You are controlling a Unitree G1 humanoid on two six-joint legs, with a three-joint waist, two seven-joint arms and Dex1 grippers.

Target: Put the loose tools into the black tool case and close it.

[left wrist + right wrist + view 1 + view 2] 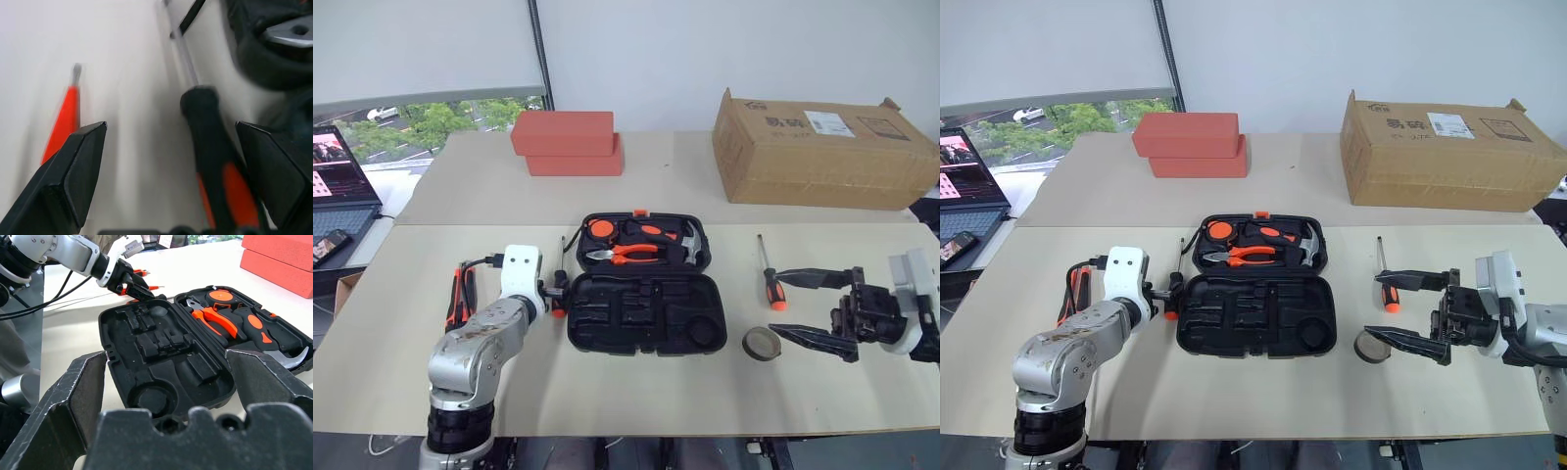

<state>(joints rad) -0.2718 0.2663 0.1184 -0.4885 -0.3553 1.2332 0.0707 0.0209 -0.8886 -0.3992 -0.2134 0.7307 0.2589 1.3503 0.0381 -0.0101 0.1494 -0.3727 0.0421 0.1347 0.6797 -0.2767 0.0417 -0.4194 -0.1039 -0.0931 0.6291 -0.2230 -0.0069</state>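
Note:
The black tool case (646, 315) lies open mid-table; its front half shows bare recesses, and its back half holds pliers, a hammer and a tape measure. By the case's left edge my left gripper (171, 127) is open, its fingers on either side of a black-orange screwdriver (211, 152) lying on the table. A slim orange pen-like tool (63, 117) lies beside it. More orange-and-black tools (460, 294) lie left of that arm, partly hidden. Right of the case are a second screwdriver (769, 279) and a small dark tape roll (763, 343). My right gripper (803, 308) hovers open just right of the roll, pointing at the case.
A cardboard box (822, 147) sits at the back right and two stacked red blocks (570, 142) at the back centre. A laptop (337, 181) and a phone stand off the table's left edge. Cables trail by the left arm.

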